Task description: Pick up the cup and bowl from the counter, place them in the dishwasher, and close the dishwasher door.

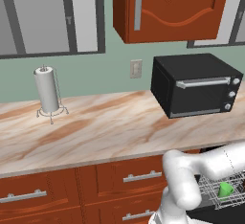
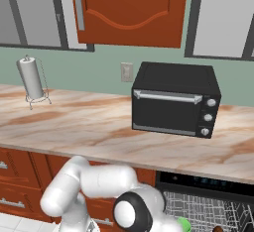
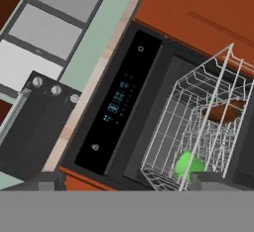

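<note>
The small bright green cup sits inside the pale grey wire rack of the black dishwasher, low in the basket and just beyond the right-hand dark fingertip as the hand view frames it. Farther along the rack from the fingers lies a reddish-brown rounded bowl, also inside the wires and apart from the cup. From the left base view the cup shows through the rack at the lower right, and from the right base view a sliver of green shows beside the arm's dark joint.

The gripper points roughly level toward the dishwasher's front; its two fingertips stand wide apart at the bottom of the hand view, with nothing between them. The white arm bends at the elbow in front of the reddish-brown wooden drawers and reaches low toward the dishwasher.

Beyond the fingers, the dishwasher's control strip with pale blue markings runs under the edge of the beige-and-brown marbled counter. On the counter stand a black boxy toaster oven with a silver handle and knobs and, well apart from it, a white paper-towel roll on a wire stand.
</note>
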You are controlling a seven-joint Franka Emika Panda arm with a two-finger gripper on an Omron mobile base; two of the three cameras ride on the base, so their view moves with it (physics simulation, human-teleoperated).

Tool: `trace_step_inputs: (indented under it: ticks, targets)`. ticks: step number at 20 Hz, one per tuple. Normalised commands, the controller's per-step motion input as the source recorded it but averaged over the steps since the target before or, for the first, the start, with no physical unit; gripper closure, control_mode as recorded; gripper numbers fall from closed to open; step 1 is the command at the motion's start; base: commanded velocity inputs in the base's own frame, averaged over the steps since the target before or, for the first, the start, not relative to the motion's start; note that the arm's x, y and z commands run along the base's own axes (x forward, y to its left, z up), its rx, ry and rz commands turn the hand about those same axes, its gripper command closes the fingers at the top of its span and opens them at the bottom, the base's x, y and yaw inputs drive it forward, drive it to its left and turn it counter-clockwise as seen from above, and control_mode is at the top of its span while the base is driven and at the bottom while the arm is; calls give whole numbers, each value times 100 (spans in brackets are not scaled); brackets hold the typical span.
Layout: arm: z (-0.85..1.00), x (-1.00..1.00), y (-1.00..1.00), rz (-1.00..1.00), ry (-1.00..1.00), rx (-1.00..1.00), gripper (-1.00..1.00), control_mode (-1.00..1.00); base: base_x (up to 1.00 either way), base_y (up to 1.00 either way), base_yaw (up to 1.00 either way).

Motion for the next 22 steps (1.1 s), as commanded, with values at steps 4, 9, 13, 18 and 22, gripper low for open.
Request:
trace_step_inputs:
  ticks: [4, 9, 13, 18, 22]
  targets:
    - [-43, 0, 39, 2, 0, -2, -100, -100, 0, 0, 0]
    - [-39, 5, 36, 1, 0, -3, -100, -100, 0, 0, 0]
    - [-32, 28, 17, 0, 0, -3, -100, -100, 0, 0, 0]
    - [-49, 51, -12, 0, 0, -5, -100, -100, 0, 0, 0]
    - [-62, 59, -38, 0, 0, 0, -100, -100, 0, 0, 0]
